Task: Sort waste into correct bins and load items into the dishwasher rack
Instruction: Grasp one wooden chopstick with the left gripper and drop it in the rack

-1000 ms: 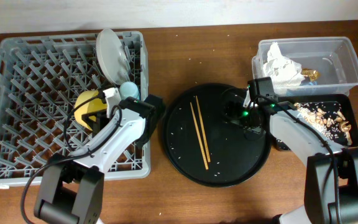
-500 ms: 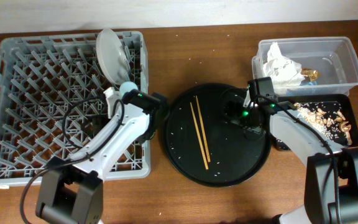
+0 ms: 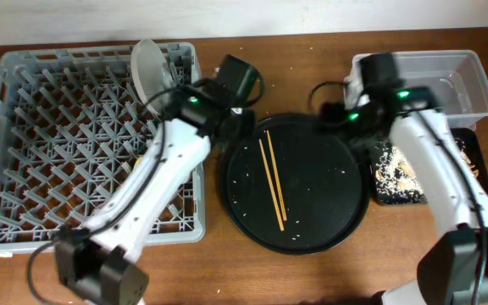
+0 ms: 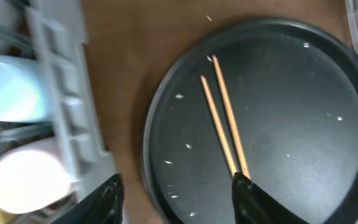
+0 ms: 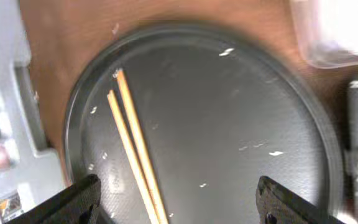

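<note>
Two wooden chopsticks (image 3: 271, 178) lie side by side on the large round black tray (image 3: 329, 212). My left gripper (image 3: 234, 125) hovers open over the tray's left edge; in the left wrist view the gripper (image 4: 179, 202) holds nothing and the chopsticks (image 4: 224, 124) lie ahead of it. The right gripper (image 3: 339, 119) hangs open above the tray's upper right; in its own view the gripper (image 5: 179, 199) is empty above the chopsticks (image 5: 135, 149). The grey rack (image 3: 58, 144) holds the pale plate (image 3: 148, 66) upright. A blue cup (image 4: 8, 87) sits in the rack (image 4: 61, 93).
The clear tub (image 3: 456, 85) stands at the back right, with the shallow black tray (image 3: 473, 157) of food scraps (image 3: 396, 169) in front of it. Small white flecks dot the round tray. A blurred pale round thing (image 4: 27, 180) lies in the rack below the blue cup.
The left arm rose out of the rack and swung right over the round tray's edge, its jaws opening; the yellow bowl in the rack is now mostly hidden. The right arm lifted back toward the tub.
</note>
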Controlling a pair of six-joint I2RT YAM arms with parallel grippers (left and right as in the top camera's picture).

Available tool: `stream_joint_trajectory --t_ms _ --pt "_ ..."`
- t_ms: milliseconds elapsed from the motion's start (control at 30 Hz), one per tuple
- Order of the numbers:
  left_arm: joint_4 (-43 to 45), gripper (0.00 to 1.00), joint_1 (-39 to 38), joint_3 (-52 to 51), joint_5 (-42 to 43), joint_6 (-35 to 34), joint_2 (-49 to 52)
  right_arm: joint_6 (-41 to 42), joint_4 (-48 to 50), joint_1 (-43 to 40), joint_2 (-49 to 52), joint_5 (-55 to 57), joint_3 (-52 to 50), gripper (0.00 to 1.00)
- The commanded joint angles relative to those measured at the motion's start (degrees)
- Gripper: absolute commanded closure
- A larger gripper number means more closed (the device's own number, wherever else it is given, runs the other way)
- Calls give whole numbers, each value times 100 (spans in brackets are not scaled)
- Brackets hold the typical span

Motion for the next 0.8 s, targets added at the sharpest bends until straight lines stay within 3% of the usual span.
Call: stream_joint_trajectory --t_ms 0,133,200,433,533,633,767 --pt "483 53 -264 2 1010 -511 1078 63 -221 -433 -44 533 175 19" --pt "1128 60 -367 2 1338 -1054 2363 61 -278 -507 -15 579 61 18" --pt "1235 61 -367 4 1335 -1067 2559 59 -302 -509 0 649 61 18" --pt "1209 76 -363 4 1246 -1067 2857 57 -391 -509 26 833 59 17" --pt "1102 82 -374 4 846 -1064 2857 59 -387 -509 26 833 59 14" --pt "949 85 -721 4 -127 -1016 2859 57 -380 -509 26 835 59 14" --pt "1040 99 -1097 33 -533 -883 2857 13 -387 -509 26 837 59 14"
